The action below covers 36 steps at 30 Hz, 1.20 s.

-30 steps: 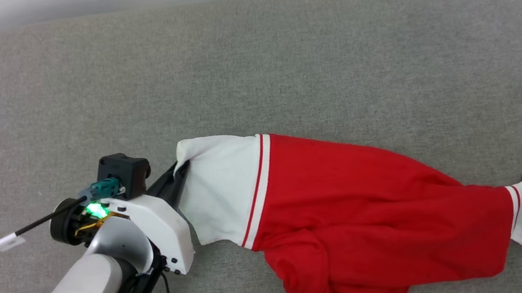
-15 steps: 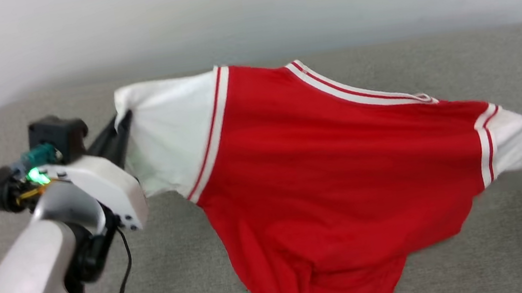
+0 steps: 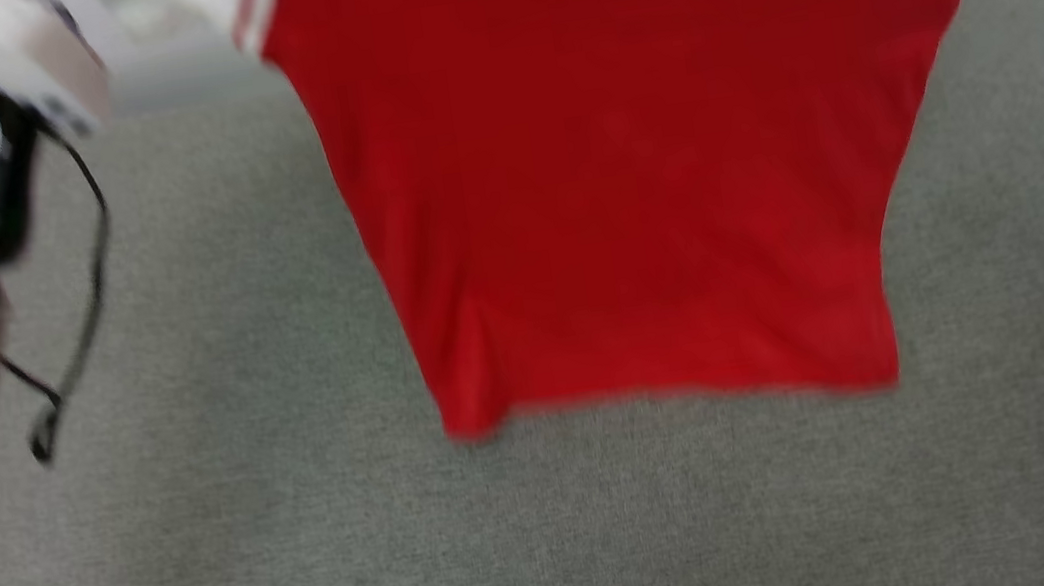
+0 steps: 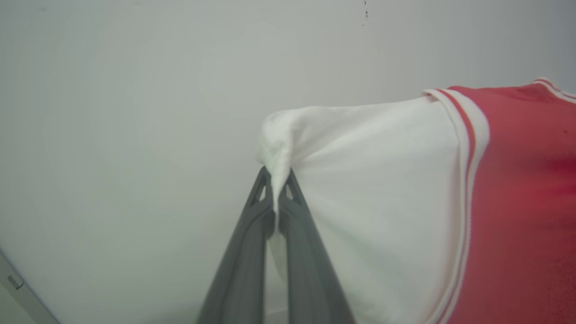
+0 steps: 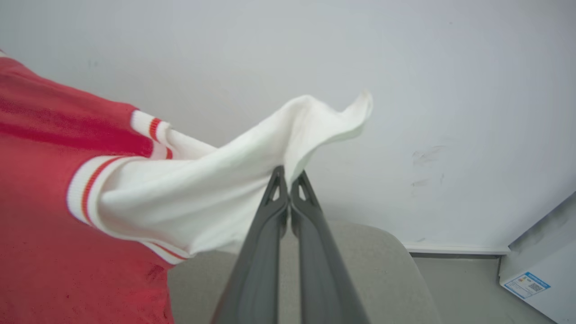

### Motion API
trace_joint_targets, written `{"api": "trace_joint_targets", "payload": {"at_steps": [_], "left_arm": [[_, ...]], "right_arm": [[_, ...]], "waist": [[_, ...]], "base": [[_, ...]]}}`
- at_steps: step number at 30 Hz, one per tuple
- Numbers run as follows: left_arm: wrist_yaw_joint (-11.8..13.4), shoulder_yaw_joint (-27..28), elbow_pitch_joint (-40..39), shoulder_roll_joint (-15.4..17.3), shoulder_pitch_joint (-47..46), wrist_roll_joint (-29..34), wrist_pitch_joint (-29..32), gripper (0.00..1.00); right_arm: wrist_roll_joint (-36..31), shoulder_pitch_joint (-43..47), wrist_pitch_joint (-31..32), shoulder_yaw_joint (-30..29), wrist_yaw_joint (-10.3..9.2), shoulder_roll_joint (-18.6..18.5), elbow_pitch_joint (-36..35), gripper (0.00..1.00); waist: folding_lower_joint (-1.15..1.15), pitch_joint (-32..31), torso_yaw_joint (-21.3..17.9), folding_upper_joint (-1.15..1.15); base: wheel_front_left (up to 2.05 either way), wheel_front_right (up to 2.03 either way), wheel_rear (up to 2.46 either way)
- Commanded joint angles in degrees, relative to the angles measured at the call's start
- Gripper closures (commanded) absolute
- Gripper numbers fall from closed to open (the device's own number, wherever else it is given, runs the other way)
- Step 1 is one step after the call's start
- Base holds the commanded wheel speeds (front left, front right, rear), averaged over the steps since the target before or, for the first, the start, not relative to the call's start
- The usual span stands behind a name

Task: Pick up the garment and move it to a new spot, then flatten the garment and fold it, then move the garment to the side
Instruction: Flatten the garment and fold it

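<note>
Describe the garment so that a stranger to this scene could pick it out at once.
Start at the wide grey cushion. Above it hangs the garment, stretched between the left claw and the right claw, each pinching a white end. It is the one bright red cloth, with red-striped white trim.

- garment [image 3: 627, 168]: bright red body; white sleeve panels, white trim with thin red stripes.
- left pincer [image 4: 276, 176] and right pincer [image 5: 290, 174]: dark grey.
- tabletop [image 3: 211, 536]: mottled grey weave.
- wall [image 4: 135, 90]: pale grey-white.
</note>
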Motion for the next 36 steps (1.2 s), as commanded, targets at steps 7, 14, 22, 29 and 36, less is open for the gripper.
{"api": "trace_joint_targets", "payload": {"at_steps": [7,14,22,29,36], "left_arm": [[-0.5,3.1,6.6,0.3,-17.2,2.6,-4.6,1.00],[-1.4,5.1,10.6,0.9,-29.4,4.0,-8.8,1.00],[-3.6,6.2,15.3,1.1,-35.7,3.4,-12.4,1.00],[-6.8,6.0,23.1,-1.4,-34.5,1.8,-16.7,1.00],[-9.4,6.9,27.3,-3.0,-29.4,0.2,-19.0,1.00]], "right_arm": [[-2.9,-17.9,-6.5,1.7,-0.11,-1.5,3.0,1.00],[-4.2,-30.5,-12.9,5.5,-0.10,-1.7,5.4,1.00],[-3.4,-40.6,-17.6,13.9,-0.10,-2.2,12.0,1.00],[0.0,-45.0,-23.0,21.7,-0.09,-1.3,22.8,1.00],[3.8,-41.4,-27.9,25.1,-0.09,-2.2,28.2,1.00]], "waist": [[0.00,13.1,-1.3,0.00],[0.00,21.1,-2.3,0.00],[0.00,28.9,-2.6,0.00],[0.00,32.9,-1.4,0.00],[0.00,30.7,-0.8,0.00]], "base": [[0.00,0.00,0.00],[0.00,0.00,0.00],[0.00,0.00,0.00],[0.00,0.00,0.00],[0.00,0.00,0.00]]}}
